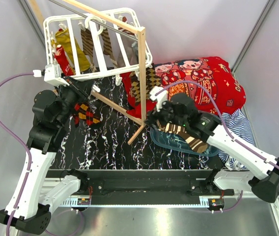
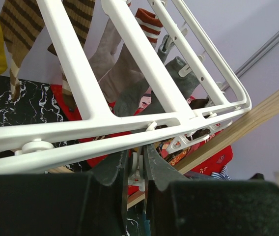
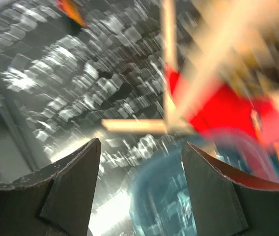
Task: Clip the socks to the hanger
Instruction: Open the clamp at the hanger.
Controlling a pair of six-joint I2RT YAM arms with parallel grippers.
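Left claw pinching clip, just beneath hanger

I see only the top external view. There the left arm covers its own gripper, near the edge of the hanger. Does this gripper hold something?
Observer: Yes. The left wrist view shows the left gripper shut on a small white clip that hangs under the hanger frame.
Operator: And the right gripper, is it open or shut?
Observer: Its wrist view is blurred, but the right gripper is plainly open, with nothing between its fingers.
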